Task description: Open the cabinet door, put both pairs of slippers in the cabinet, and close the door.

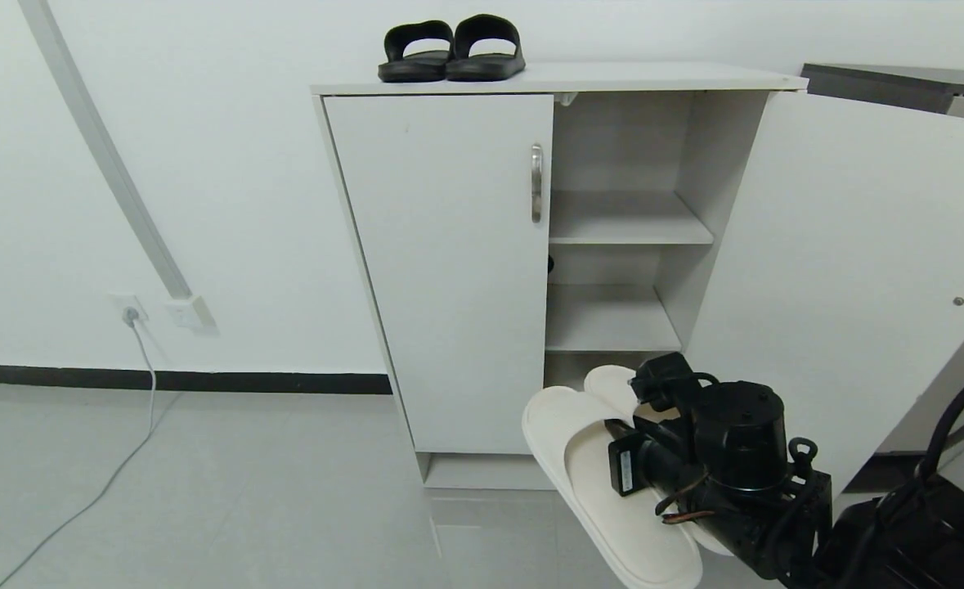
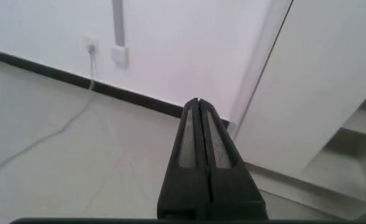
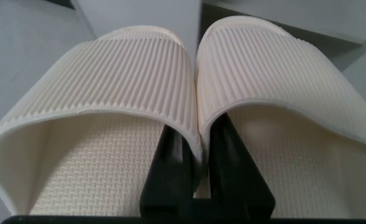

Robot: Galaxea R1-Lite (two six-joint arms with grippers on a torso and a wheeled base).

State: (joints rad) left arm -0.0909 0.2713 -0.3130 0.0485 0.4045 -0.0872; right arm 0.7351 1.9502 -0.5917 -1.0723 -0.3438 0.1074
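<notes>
Right gripper (image 3: 198, 149): pinching white slippers (image 1: 604, 491) by adjoining straps
Left gripper (image 2: 199, 124): jaws pressed together
Black slippers (image 1: 451, 51): atop cabinet (image 1: 653, 78)

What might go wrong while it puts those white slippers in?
The right gripper pinches both white slippers only by their inner strap edges, so one might slip free. Their long soles could catch the shelf edge or the closed left door going in.
</notes>
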